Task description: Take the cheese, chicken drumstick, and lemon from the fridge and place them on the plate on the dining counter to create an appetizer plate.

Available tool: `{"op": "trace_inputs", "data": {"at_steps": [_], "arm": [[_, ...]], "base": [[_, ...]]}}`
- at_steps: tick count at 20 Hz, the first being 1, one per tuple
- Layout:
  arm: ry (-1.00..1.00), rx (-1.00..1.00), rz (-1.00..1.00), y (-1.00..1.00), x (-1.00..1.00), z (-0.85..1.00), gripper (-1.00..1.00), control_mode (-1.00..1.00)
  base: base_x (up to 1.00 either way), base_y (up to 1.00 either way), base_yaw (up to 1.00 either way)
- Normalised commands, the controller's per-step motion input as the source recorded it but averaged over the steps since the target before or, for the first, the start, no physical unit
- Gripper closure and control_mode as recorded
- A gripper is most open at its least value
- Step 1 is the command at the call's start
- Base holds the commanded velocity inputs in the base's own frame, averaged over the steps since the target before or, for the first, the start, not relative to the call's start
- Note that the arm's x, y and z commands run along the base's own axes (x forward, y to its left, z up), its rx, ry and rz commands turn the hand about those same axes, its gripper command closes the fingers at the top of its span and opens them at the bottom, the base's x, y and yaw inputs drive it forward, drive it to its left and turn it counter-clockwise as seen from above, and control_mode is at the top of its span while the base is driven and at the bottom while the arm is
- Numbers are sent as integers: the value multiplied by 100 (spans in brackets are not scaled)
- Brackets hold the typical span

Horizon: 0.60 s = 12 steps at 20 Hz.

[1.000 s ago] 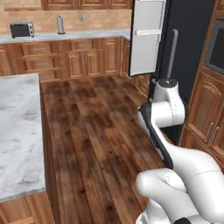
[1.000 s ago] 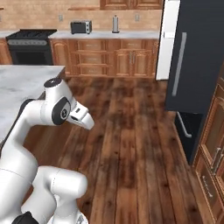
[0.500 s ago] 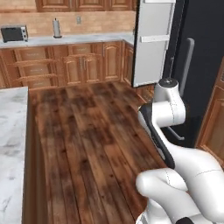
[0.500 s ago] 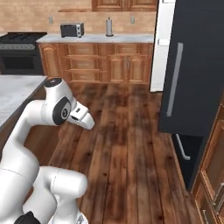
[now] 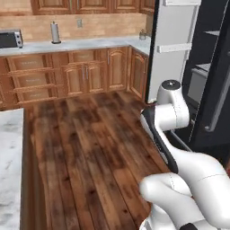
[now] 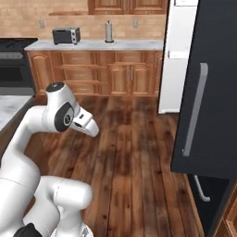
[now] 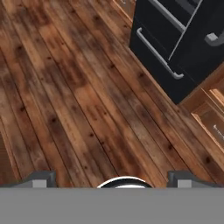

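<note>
The fridge (image 5: 211, 85) stands at the right with its doors swung open, light shelves showing inside. From the other side its dark door (image 6: 208, 92) with a grey bar handle faces me. At the upper right of the hand view lie its lower drawers (image 7: 175, 48). My gripper (image 7: 112, 179) hangs over the wooden floor, open, with nothing between its fingertips (image 7: 40, 178). A strip of the marble dining counter (image 5: 9, 170) shows at the left edge. The cheese, chicken drumstick, lemon and plate are out of view.
Wall counters with wooden cabinets (image 5: 85, 67) run along the back, carrying a paper towel roll (image 5: 55, 32) and a small toaster oven (image 6: 66, 35). A black range (image 6: 14, 60) stands at the far left. Open wooden floor (image 5: 90, 148) lies between island and fridge.
The whole picture has shifted: the base has moved toward the fridge, which looks larger now, while the dining counter has slid off to the left. The gripper stays open.
</note>
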Motion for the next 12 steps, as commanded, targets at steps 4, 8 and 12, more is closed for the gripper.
{"op": "trace_inputs", "data": {"at_steps": [4, 8, 12], "arm": [[0, 0, 0, 0, 0, 0, -100, 100], [0, 0, 0, 0, 0, 0, -100, 100], [0, 0, 0, 0, 0, 0, -100, 100]], "base": [[100, 0, -31], [84, 0, -47], [65, 0, -55]]}}
